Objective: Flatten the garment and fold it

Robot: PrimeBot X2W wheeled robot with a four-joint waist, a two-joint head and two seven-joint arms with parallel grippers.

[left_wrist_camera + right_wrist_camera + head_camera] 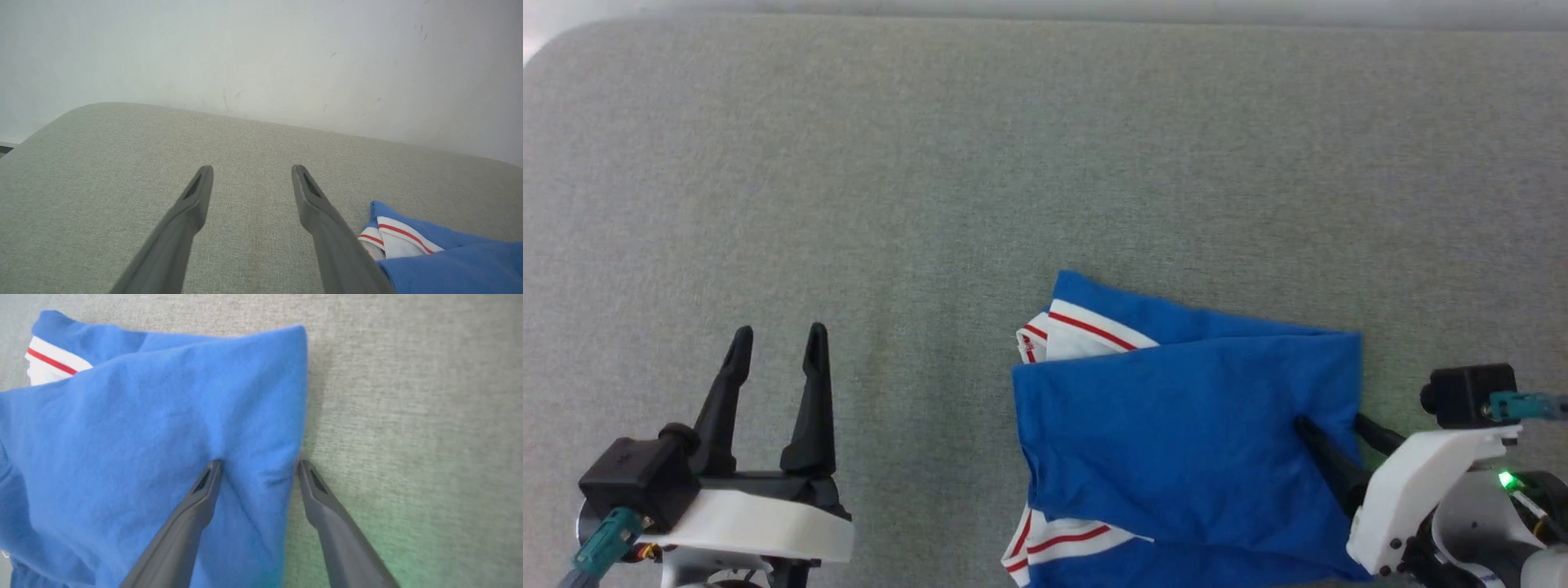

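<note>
L hand (779,329) spread, R hand (1328,420) spread, 1 blue garment (1176,408)

Bare indoor workspace, type unclear: grey fabric-covered table (849,163), rounded corner, against scuffed white wall (261,49).

The folded garment (1176,425) lies on the table (931,163), near and right of centre. The left gripper (779,329) sits near left, well apart. The right gripper's (1328,420) jaws straddle the garment's right edge.
</note>
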